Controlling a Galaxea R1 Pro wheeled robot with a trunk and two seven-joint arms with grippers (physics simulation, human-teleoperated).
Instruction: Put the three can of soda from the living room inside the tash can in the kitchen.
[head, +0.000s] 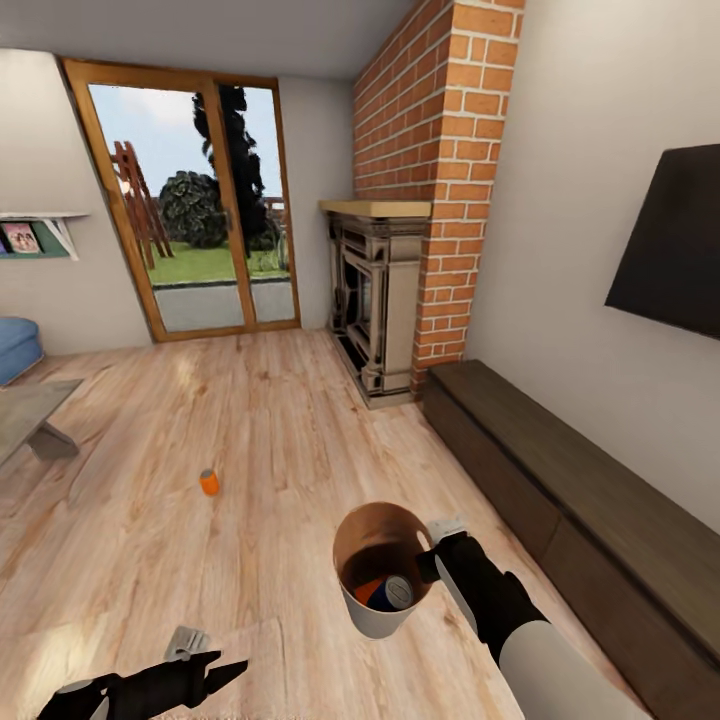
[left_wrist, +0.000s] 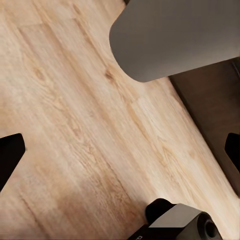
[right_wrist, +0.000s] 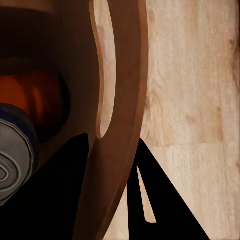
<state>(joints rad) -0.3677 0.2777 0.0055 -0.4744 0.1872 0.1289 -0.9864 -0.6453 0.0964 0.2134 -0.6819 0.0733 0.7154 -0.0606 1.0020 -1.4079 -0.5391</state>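
Note:
My right gripper (head: 432, 562) is shut on the rim of the tash can (head: 380, 622), a pale grey bin with a brown inside, held low in front of me. Inside the bin lie a dark blue can of soda (head: 394, 592) and an orange one (head: 367, 590). The right wrist view shows the fingers (right_wrist: 65, 200) astride the bin's rim (right_wrist: 125, 100), with the blue can (right_wrist: 15, 150) and orange can (right_wrist: 30, 95) within. Another orange can (head: 208, 482) stands on the living room floor ahead to the left. My left gripper (head: 225, 670) is open and empty; its wrist view catches the bin's grey outside (left_wrist: 170, 35).
A stone fireplace (head: 375, 300) and brick chimney (head: 440, 150) stand ahead. A long dark low cabinet (head: 560, 500) runs along the right wall under the TV (head: 670, 240). A coffee table (head: 30, 415) and blue sofa (head: 15, 345) sit at the left. Glass doors (head: 200, 200) are at the back.

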